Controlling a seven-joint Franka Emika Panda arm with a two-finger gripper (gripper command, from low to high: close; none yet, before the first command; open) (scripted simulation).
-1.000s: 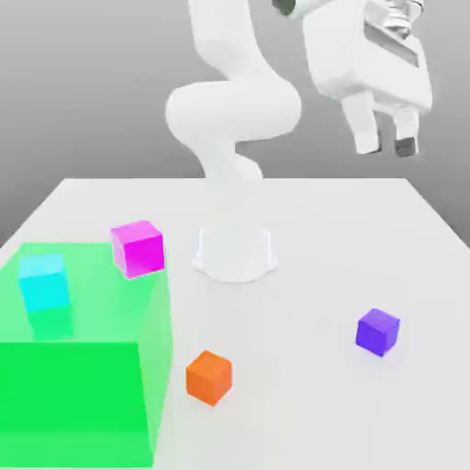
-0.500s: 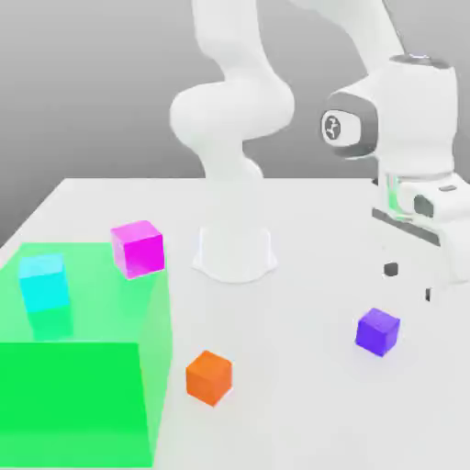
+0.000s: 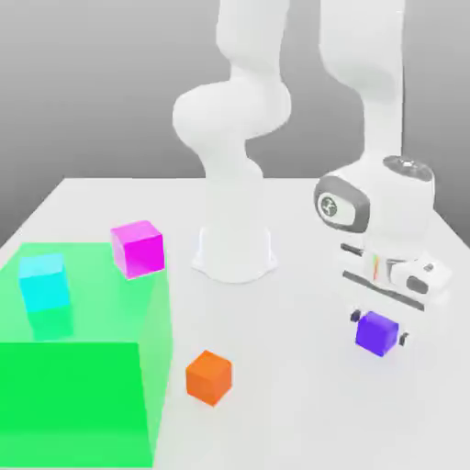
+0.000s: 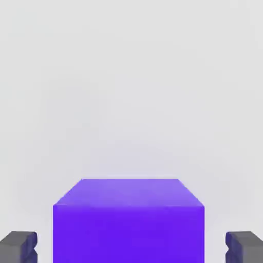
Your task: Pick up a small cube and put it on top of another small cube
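Note:
The small purple-violet cube (image 3: 376, 332) rests on the white table at the exterior view's right. My gripper (image 3: 378, 329) has come down around it, one dark fingertip (image 3: 355, 316) on each side. In the hand view the purple cube (image 4: 128, 221) fills the space between the two fingertips (image 4: 18, 246), with a gap left on both sides, so the gripper is open. The orange cube (image 3: 209, 376) sits on the table toward the exterior view's left of the purple one, well apart from it.
A magenta cube (image 3: 138, 248) stands on top of a translucent green box (image 3: 83, 367). A cyan cube (image 3: 45, 285) sits on top of the green box. The arm's white base (image 3: 235, 252) rises at the table's middle back.
The hand has dropped from high above the table down to the purple cube and now straddles it. None of the cubes has moved.

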